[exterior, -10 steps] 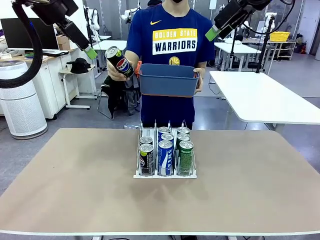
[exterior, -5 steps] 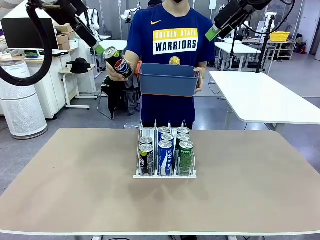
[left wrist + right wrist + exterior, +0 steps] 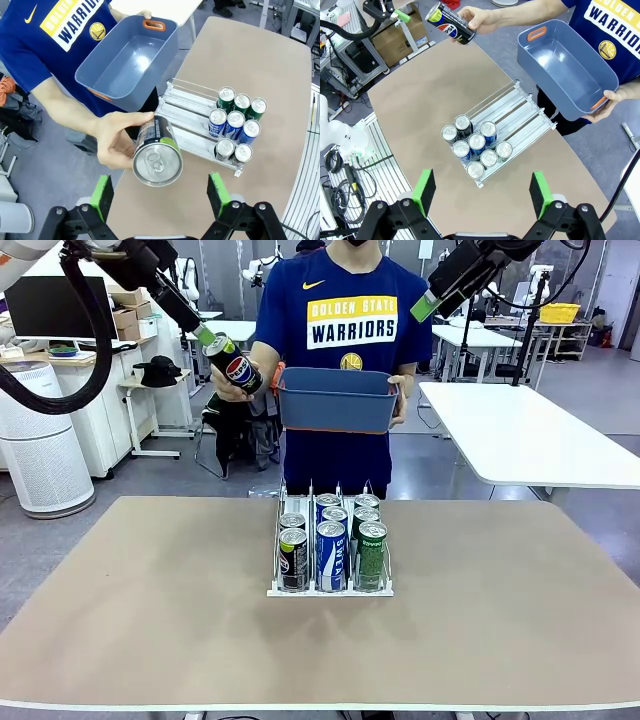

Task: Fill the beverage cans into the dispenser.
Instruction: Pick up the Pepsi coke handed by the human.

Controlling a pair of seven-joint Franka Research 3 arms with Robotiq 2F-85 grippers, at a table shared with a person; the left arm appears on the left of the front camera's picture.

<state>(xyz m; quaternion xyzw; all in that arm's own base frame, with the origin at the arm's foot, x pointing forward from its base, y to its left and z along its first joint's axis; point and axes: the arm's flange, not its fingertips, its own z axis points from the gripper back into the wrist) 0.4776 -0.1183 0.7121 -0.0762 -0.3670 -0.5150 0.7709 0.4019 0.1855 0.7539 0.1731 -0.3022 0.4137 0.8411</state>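
A person at the far side holds out a black beverage can [image 3: 232, 367] in one hand, tilted with its silver top toward my left gripper [image 3: 205, 337]. In the left wrist view the can [image 3: 157, 155] sits just beyond and between the open green pads [image 3: 102, 195], untouched by them. The dispenser [image 3: 330, 591] stands at mid-table with several black, blue and green cans [image 3: 331, 555] packed at its front end; its far lanes [image 3: 520, 112] are bare. My right gripper [image 3: 425, 308] hangs open high at the upper right, looking down on the dispenser.
The person's other hand holds an empty blue-grey tub [image 3: 335, 400] at chest height above the table's far edge. A white table [image 3: 520, 435] stands at the right behind, and a white cylindrical unit [image 3: 40, 440] at the left. The tabletop [image 3: 150, 600] lies bare around the dispenser.
My left gripper has swung right until its tips are beside the top of the held-out can. The right arm and the cans in the dispenser have not moved.
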